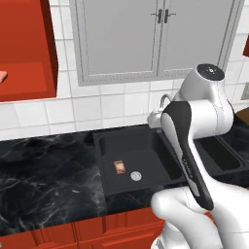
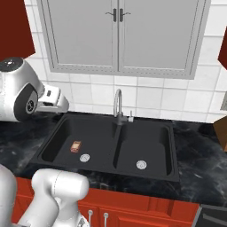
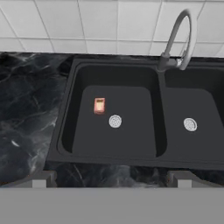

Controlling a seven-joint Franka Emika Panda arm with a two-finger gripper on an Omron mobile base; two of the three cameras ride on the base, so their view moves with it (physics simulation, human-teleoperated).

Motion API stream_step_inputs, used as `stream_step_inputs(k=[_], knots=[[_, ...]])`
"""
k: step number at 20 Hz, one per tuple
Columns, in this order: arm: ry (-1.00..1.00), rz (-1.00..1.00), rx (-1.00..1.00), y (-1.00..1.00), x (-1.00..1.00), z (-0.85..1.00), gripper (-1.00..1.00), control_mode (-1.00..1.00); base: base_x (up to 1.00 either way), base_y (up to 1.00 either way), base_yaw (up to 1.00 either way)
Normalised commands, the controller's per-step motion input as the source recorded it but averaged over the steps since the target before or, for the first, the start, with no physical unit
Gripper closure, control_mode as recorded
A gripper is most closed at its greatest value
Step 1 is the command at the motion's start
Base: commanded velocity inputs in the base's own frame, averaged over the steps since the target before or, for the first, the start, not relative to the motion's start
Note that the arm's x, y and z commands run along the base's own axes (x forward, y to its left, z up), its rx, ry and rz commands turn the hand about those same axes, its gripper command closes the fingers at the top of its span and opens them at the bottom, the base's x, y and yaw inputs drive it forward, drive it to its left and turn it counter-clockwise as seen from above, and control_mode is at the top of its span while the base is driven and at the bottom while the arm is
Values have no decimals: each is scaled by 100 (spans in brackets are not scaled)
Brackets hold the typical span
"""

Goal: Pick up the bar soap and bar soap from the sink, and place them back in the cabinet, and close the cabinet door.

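A small brown bar soap [image 1: 119, 167] [image 2: 76, 146] [image 3: 99, 105] lies on the floor of the left basin of the black sink [image 1: 100, 160] [image 2: 175, 153] [image 3: 64, 127], just left of its drain. A salmon-pink bar soap [image 1: 2, 76] rests inside the open red cabinet [image 1: 24, 53] at the upper left, cut by the picture's edge. The cabinet door is out of view. My gripper [image 3: 111, 181] hangs open above the sink's front rim, well above the brown bar, with its fingertips [image 3: 38, 180] wide apart and nothing between them.
A curved silver faucet [image 2: 117, 104] [image 3: 179, 39] stands behind the divider between the basins. A pale grey two-door cabinet [image 1: 146, 39] hangs over the sink. Black marble counter [image 1: 44, 170] runs to either side. Red drawer fronts [image 2: 146, 210] sit below.
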Motion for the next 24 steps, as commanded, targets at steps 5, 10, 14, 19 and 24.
stream_step_inputs(k=[5,10,14,19,24], knots=[[2,0,0,3,36,-33,-100,-100,0,0,0],[3,0,0,2,32,-37,-100,-100,0,0,0],[3,0,0,0,23,-36,-100,-100,0,0,0],[6,0,0,0,22,-32,-100,-100,0,0,0],[6,0,0,8,30,-31,-100,-100,0,0,0]])
